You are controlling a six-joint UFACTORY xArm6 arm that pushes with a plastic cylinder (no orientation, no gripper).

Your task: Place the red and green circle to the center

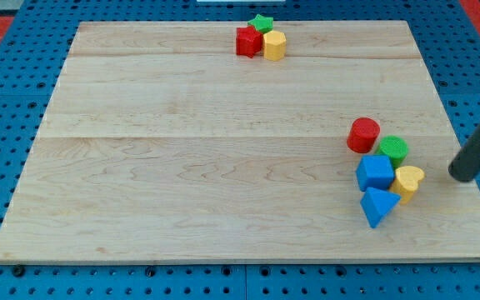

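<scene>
The red circle (362,135) lies on the wooden board (223,167) at the view's right, touching the green circle (393,149) just below and right of it. My tip (460,175) ends a dark rod coming in from the right edge. It is to the right of the green circle and of the yellow heart, apart from both.
A blue cube (375,172), a yellow heart (408,181) and a blue triangle (377,205) crowd just below the two circles. At the view's top centre sit a red block (247,41), a green star (262,23) and a yellow hexagon (274,45).
</scene>
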